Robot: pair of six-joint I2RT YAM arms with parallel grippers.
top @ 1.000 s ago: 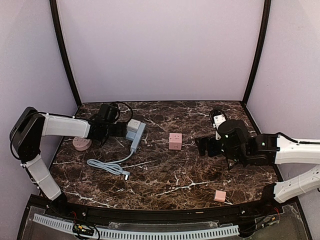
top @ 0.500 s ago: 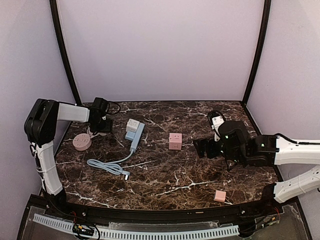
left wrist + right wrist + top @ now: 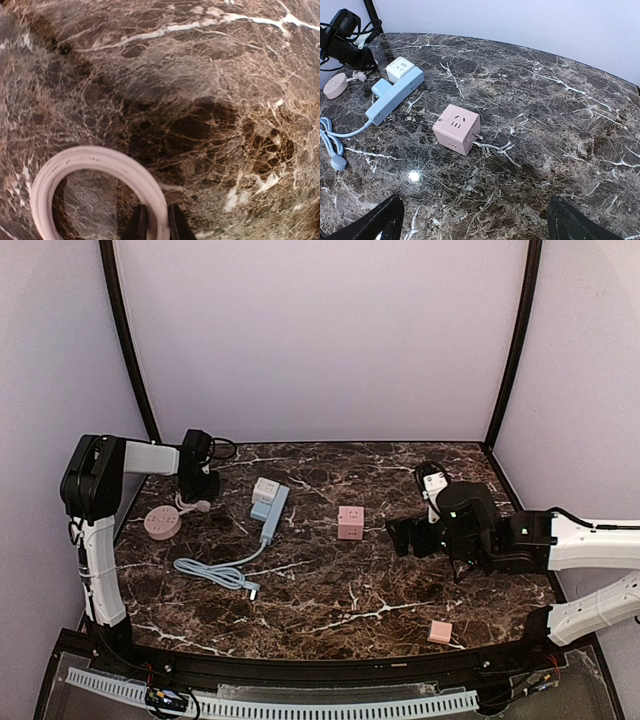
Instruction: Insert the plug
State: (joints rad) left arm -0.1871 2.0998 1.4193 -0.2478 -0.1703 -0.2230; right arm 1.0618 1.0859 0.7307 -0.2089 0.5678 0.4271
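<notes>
**Plug insertion: approach stage**

The left fingers (image 3: pixel 200 492) were drawn narrow, pinching a pale cord (image 3: pixel 100 157) at the desk's (image 3: pixel 350 610) far-left side. The right fingers (image 3: pixel 400 536) stood wide, facing the pink cube plug (image 3: pixel 456 127). It lay mid-desk, prongs bare, apart from the blue power strip (image 3: pixel 395 95). Grasping and insertion apparently remained undone.

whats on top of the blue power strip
A white cube adapter sits on the far end of the blue power strip. Whatever lies beneath the cube is covered.
</notes>
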